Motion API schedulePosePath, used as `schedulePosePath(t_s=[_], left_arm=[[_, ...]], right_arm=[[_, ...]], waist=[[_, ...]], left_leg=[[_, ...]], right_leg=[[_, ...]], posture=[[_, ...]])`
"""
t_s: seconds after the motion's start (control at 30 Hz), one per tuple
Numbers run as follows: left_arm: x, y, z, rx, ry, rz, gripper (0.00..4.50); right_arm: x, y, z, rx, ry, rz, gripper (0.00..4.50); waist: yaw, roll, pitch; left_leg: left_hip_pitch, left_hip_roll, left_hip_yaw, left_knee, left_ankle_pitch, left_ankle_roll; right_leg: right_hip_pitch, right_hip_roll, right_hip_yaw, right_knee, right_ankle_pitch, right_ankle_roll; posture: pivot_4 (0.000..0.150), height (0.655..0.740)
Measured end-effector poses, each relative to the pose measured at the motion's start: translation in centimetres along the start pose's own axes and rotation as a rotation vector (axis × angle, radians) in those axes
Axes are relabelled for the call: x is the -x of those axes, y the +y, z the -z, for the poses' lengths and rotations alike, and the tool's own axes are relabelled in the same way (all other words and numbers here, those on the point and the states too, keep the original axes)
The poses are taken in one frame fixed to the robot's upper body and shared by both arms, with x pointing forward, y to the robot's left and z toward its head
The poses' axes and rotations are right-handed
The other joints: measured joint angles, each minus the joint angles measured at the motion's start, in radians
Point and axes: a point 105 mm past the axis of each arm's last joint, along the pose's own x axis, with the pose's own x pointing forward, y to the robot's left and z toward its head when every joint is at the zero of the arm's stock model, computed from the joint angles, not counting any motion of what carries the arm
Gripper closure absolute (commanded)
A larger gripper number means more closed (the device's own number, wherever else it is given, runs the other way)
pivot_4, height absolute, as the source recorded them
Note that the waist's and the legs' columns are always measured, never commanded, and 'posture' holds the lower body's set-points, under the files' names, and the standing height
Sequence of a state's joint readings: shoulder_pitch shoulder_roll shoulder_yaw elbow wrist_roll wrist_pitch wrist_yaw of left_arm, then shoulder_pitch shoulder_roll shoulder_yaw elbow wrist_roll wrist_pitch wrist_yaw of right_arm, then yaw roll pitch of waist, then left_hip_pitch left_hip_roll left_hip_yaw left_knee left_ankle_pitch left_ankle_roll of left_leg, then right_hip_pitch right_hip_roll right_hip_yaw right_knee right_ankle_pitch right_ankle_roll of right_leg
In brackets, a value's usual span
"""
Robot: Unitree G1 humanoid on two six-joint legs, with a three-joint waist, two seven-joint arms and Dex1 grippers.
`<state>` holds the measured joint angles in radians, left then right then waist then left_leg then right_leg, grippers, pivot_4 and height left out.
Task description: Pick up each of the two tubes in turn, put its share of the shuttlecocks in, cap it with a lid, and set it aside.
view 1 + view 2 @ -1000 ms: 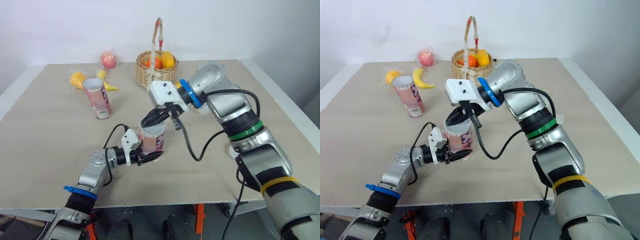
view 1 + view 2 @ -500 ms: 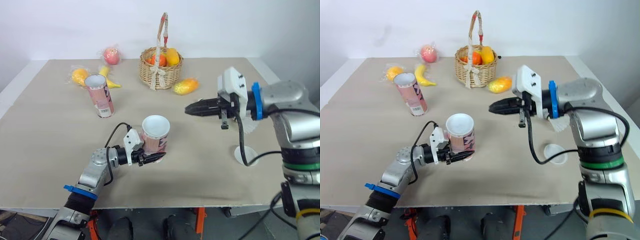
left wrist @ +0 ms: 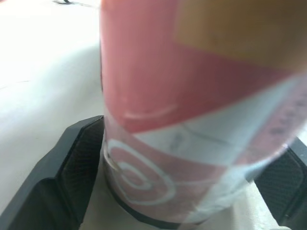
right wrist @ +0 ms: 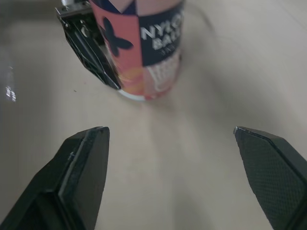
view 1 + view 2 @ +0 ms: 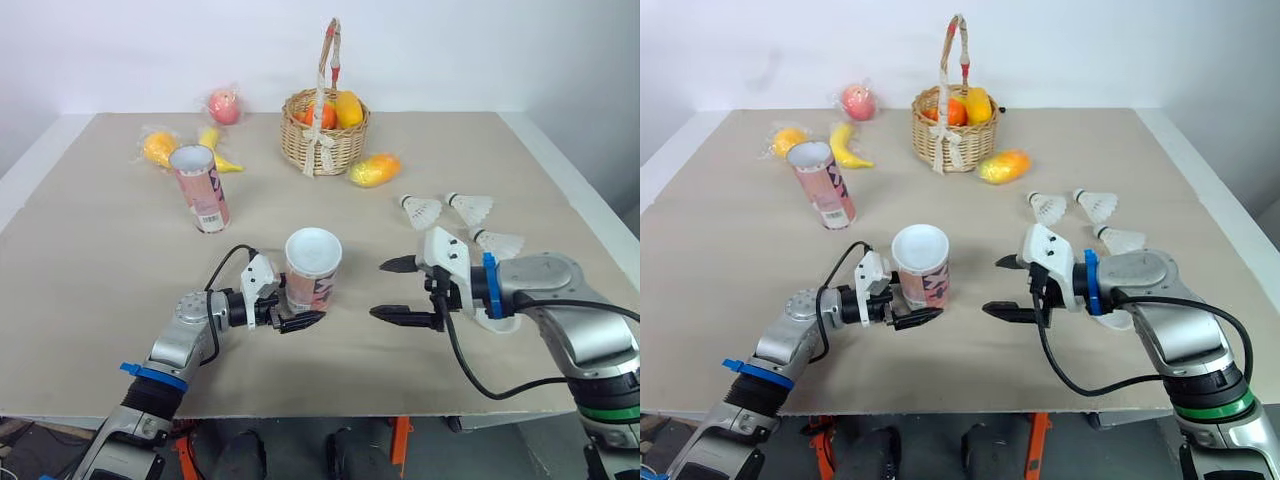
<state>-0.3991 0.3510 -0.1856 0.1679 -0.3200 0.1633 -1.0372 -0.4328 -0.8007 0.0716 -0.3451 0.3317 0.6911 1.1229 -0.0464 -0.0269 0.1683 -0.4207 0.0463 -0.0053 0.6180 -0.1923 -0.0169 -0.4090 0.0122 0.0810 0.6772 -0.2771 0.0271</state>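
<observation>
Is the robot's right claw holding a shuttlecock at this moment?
No, the right gripper is open and empty, and the three shuttlecocks lie on the table beyond it.

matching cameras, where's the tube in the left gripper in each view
Left eye view: tube just below centre.
Right eye view: tube left of centre.
Left wrist view: tube close up.
Right wrist view: tube ahead of the open right gripper.
Shared landmark: left gripper at its base.
</observation>
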Motion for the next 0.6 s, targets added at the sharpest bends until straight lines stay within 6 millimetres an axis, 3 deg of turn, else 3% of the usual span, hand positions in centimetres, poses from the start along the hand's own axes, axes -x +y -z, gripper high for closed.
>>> schedulePosePath(t_s=[0.13, 0.3, 0.43, 0.53, 0.6], left_arm=[[1.8, -0.5, -0.3, 0.004, 0.041, 0.017, 0.01], [5.8, -1.3, 0.3, 0.028, 0.163, 0.033, 0.01], [9.5, 0.1, 0.4, -0.007, 0.244, -0.076, 0.01], [10.9, 0.6, -0.7, 0.013, 0.206, -0.145, 0.01], [11.1, 0.5, -2.6, 0.021, 0.126, -0.166, 0.01]], right_arm=[[-0.8, 0.3, -0.1, -0.019, -0.014, -0.033, 0.01], [-2.4, 0.6, -0.4, -0.021, -0.032, -0.089, 0.01], [-4.1, 0.1, -1.1, -0.018, -0.071, -0.101, 0.01], [-5.2, 0.4, -1.6, -0.009, -0.097, -0.125, 0.01], [-5.8, 0.9, -1.9, -0.007, -0.117, -0.151, 0.01]], waist=[[-0.002, -0.001, 0.006], [-0.003, -0.002, 0.012], [-0.002, -0.002, 0.013], [0.001, -0.003, 0.013], [0.003, -0.003, 0.014]], left_leg=[[0.0, 0.001, 0.0, 0.0, -0.001, 0.0], [-0.001, 0.001, -0.001, 0.0, -0.001, 0.0], [-0.001, 0.002, -0.002, 0.0, -0.001, 0.0], [-0.002, 0.001, -0.002, 0.001, -0.001, 0.0], [-0.004, 0.002, -0.004, 0.001, -0.001, 0.0]], right_leg=[[0.0, 0.0, 0.0, 0.0, -0.001, -0.001], [-0.001, 0.0, -0.002, 0.0, -0.001, -0.001], [-0.001, 0.0, -0.003, 0.0, -0.001, -0.002], [-0.001, -0.001, -0.004, 0.0, -0.001, -0.002], [-0.001, -0.003, -0.005, 0.0, -0.001, -0.002]], posture=[[0.15, 0.74], [0.15, 0.74], [0.15, 0.74], [0.15, 0.74], [0.15, 0.74]])
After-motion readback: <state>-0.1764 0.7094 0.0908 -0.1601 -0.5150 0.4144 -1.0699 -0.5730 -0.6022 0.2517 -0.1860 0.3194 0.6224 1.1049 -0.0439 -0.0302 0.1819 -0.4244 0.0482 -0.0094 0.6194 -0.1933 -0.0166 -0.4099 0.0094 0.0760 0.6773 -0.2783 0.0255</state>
